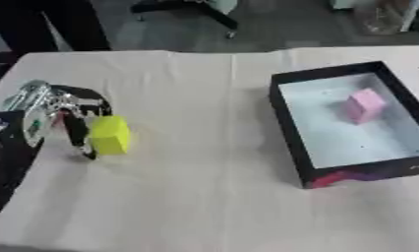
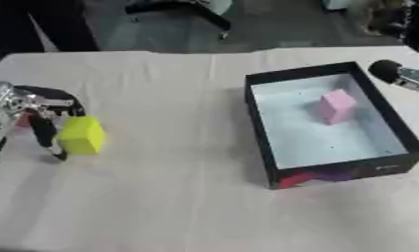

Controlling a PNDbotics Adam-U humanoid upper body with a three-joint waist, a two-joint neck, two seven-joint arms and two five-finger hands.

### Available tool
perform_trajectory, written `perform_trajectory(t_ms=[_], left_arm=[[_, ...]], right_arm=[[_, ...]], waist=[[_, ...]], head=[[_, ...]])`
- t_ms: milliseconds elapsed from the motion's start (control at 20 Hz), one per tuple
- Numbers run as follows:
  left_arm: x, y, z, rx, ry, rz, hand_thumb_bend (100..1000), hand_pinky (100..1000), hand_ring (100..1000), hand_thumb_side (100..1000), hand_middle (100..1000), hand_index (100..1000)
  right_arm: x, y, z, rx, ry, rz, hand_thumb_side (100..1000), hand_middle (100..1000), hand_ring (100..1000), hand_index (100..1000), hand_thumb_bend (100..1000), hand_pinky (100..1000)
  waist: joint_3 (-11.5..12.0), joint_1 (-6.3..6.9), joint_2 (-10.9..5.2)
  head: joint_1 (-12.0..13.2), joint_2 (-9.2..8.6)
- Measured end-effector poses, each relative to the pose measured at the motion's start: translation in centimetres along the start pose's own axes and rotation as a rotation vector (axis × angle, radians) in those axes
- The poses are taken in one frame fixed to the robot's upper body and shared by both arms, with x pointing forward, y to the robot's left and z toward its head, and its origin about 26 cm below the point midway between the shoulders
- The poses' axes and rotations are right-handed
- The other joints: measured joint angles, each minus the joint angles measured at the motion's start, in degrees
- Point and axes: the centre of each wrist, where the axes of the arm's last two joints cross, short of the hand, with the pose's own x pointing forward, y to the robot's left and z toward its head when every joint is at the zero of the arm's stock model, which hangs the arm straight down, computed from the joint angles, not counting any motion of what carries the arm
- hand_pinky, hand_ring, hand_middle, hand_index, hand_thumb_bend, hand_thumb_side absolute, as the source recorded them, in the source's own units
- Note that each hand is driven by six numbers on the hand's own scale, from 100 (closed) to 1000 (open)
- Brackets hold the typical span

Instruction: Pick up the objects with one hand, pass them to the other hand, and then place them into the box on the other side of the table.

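Two blocks are in my view, one at each side of the table (image 1: 204,197), which is covered with a pale cloth.

Left hand (image 1: 62,110): it comes in from the left edge, silver and black, with its fingers (image 1: 78,135) curved downward beside the yellow block (image 1: 109,135). A dark finger lies against the block's left face, and more of the hand arches over its top. I cannot tell whether the hand is open or closed on the block, which sits on the cloth. A small red patch shows beside the fingers in the right eye view; I cannot make out what it is.

Right hand (image 2: 401,74): only a rounded black part and a bit of silver show at the upper right edge of the right eye view, just beyond the far right corner of the box (image 2: 260,130). I cannot tell how its fingers stand.

Box: black walls, pale floor, open top, on the right half of the table, well apart from the left hand. Its near wall bears a red and purple mark.

Pink block (image 2: 335,106): it stands inside the box, toward the far right part of the floor, clear of the walls.
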Motion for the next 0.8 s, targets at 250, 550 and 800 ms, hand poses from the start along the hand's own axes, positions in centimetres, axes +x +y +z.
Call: perform_trajectory(t_ms=[250, 550, 800], left_arm=[[0.0, 0.0, 0.0, 0.030, 0.006, 0.003, 312, 738, 702, 100, 622, 541], [0.2, 0.6, 0.4, 0.112, 0.004, 0.031, 285, 704, 631, 100, 563, 502], [0.4, 1.7, 1.8, 0.214, 0.002, 0.068, 292, 700, 612, 100, 550, 500]], right_arm=[[0.0, 0.0, 0.0, 0.000, -0.003, 0.000, 155, 691, 1000, 1000, 509, 997], [0.0, 0.0, 0.0, -0.003, -0.008, -0.008, 153, 692, 1000, 1000, 508, 998], [0.0, 0.0, 0.0, -0.006, -0.013, -0.012, 152, 693, 1000, 1000, 508, 997]], waist=[[0.14, 0.00, 0.00], [0.51, -0.01, 0.00], [0.61, -0.01, 0.00]], head=[[0.09, -0.05], [0.11, -0.04], [-0.07, 0.44]])
